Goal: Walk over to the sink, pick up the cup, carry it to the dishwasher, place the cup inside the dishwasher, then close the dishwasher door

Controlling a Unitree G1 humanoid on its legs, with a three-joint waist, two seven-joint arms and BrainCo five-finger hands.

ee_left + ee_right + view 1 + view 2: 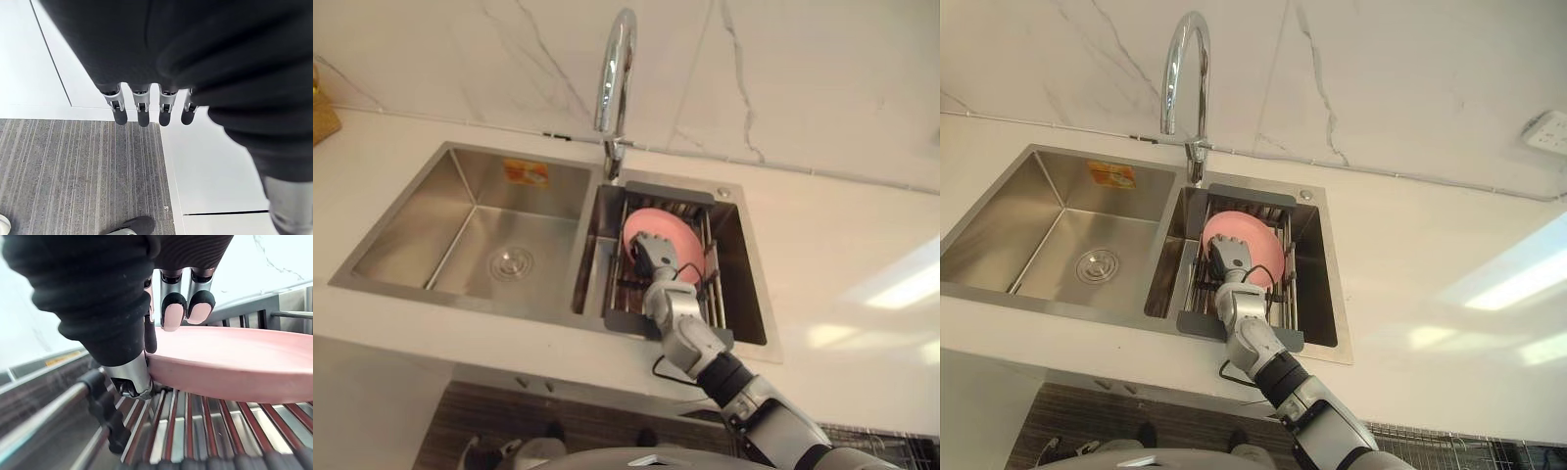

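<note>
we see the right robot hand reaching down into the right basin of a steel double sink. the thing there is a pink dish: round, flat and shallow, plain matte pink, with a thick rounded rim and no pattern we can make out. it lies tilted on a wire rack with a dark frame that sits inside the right basin, near the back of the rack.

in the right wrist view the dark fingertips press on the top face of the pink dish just inside the rim. the thumb sits against the rim edge from the side, so we read the right robot hand as clamped on the dish rim. the underside of the dish is just above the rack bars; we cannot tell if it touches them.

the left basin has a round drain and an orange sticker on its back wall. a curved chrome faucet stands behind the divider between the basins. the sink is set into a white tabletop below a marbled wall.

the left robot hand shows in its own wrist view over a grey striped floor, with its fingers straight, side by side, and nothing in them.
</note>
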